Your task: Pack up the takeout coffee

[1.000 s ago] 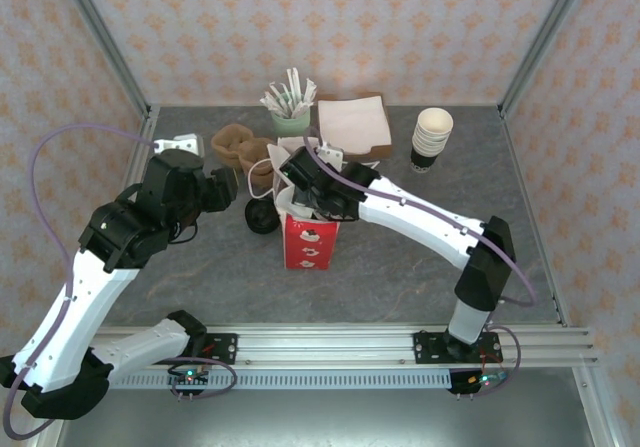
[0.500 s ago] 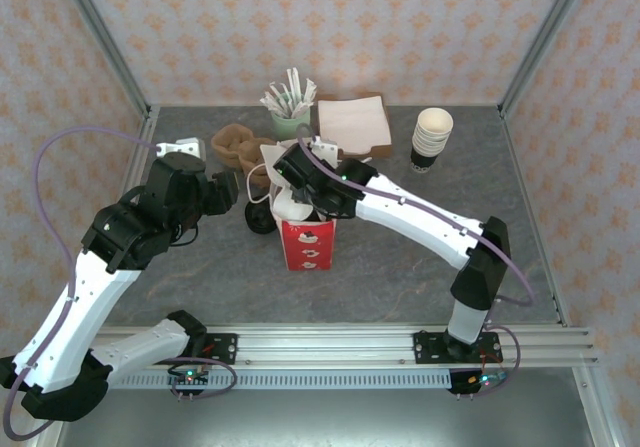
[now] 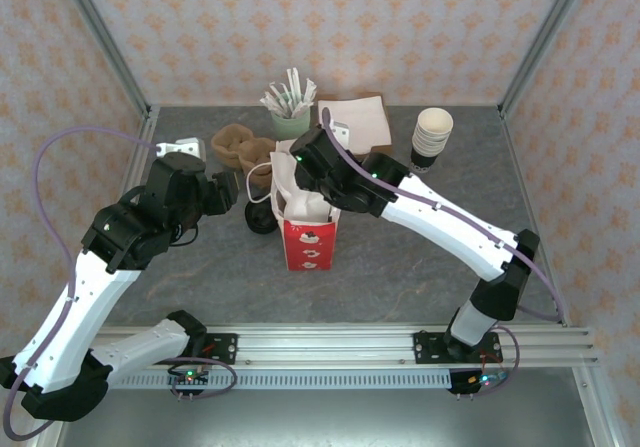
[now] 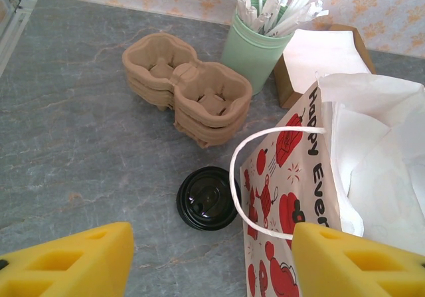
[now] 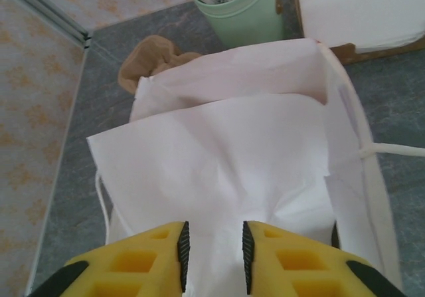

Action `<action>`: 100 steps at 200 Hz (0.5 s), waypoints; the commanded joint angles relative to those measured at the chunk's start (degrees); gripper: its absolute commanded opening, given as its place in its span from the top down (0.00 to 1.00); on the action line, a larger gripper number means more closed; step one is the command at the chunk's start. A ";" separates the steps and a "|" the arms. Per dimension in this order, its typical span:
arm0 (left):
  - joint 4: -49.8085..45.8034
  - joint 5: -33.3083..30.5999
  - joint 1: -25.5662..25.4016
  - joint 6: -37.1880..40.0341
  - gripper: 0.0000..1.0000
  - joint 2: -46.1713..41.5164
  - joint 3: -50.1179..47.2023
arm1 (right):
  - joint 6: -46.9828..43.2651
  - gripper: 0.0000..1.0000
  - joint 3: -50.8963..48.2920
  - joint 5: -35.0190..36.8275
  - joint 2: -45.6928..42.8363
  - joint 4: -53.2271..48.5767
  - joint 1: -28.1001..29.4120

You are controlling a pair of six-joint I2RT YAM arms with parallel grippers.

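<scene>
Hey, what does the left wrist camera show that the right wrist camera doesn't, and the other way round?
Left wrist: a flat black lid, the printed side of the red bag, and the whole stack of cup carriers. Right wrist: a look straight down into the bag's white paper inside. Both: the bag, the green cup of wrapped sticks, the napkin box and part of the carriers.

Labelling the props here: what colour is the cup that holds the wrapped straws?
The cup is pale mint green, clearest in the left wrist view.

Grey marbled tabletop (image 3: 400, 267) — patterned peach walls (image 3: 330, 27), aluminium posts (image 3: 100, 37).
</scene>
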 commanded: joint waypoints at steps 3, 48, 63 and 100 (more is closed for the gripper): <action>0.60 -0.89 0.63 -0.06 0.35 -0.69 -0.44 | -0.84 0.74 0.24 -2.43 0.91 2.97 0.35; 1.16 -0.38 0.63 -0.16 0.34 -0.99 -0.95 | -0.96 0.79 -1.44 -2.87 5.19 6.49 0.36; 1.15 -0.29 0.64 -0.20 0.35 -1.02 -0.93 | -1.14 0.81 -1.21 -2.50 7.04 7.03 0.42; 0.71 -0.70 0.64 0.15 0.34 -1.42 -0.95 | 0.14 0.82 0.77 -1.40 11.94 5.58 -0.71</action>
